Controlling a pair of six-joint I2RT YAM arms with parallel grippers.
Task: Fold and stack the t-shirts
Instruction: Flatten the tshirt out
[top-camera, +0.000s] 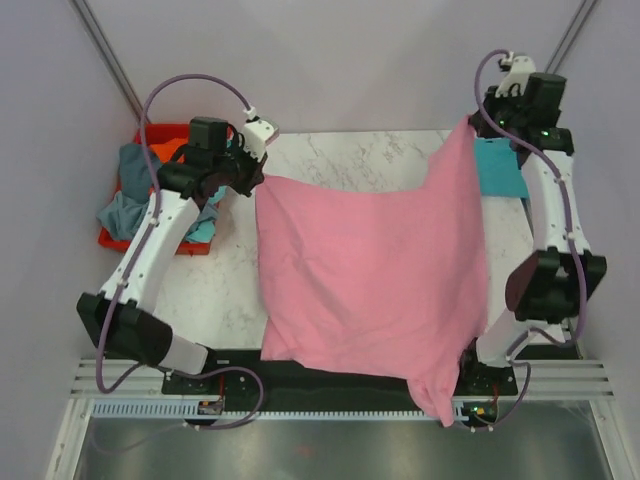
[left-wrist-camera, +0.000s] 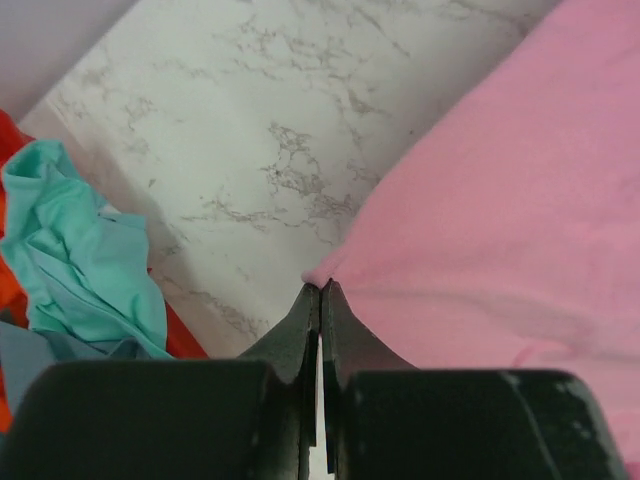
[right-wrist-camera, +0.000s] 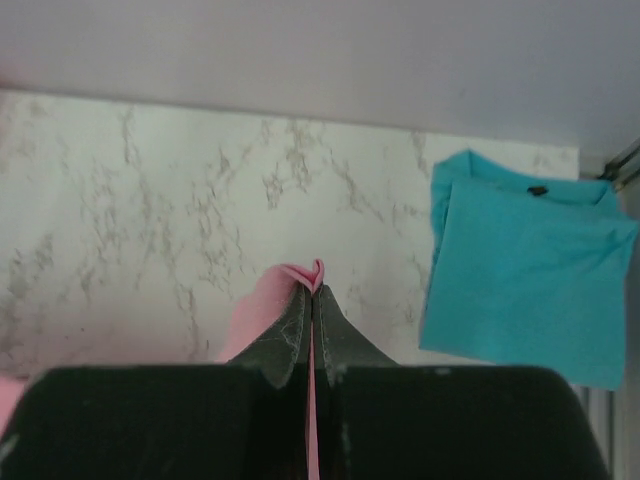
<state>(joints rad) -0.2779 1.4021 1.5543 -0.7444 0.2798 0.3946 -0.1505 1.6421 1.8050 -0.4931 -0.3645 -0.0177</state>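
A pink t-shirt (top-camera: 370, 270) hangs spread between my two grippers over the marble table (top-camera: 350, 150), its lower edge draped past the near edge. My left gripper (top-camera: 258, 178) is shut on its left corner; in the left wrist view the pink cloth (left-wrist-camera: 500, 200) is pinched at the fingertips (left-wrist-camera: 322, 288). My right gripper (top-camera: 472, 125) is shut on the right corner, held higher; pink cloth (right-wrist-camera: 300, 275) sticks out between the fingers. A folded teal-turquoise t-shirt (top-camera: 498, 168) lies flat at the back right, also in the right wrist view (right-wrist-camera: 520, 280).
A red plastic bin (top-camera: 160, 190) at the table's left edge holds crumpled grey-blue, orange and mint shirts (top-camera: 125, 195); the mint one shows in the left wrist view (left-wrist-camera: 80, 260). Grey walls stand behind and to both sides.
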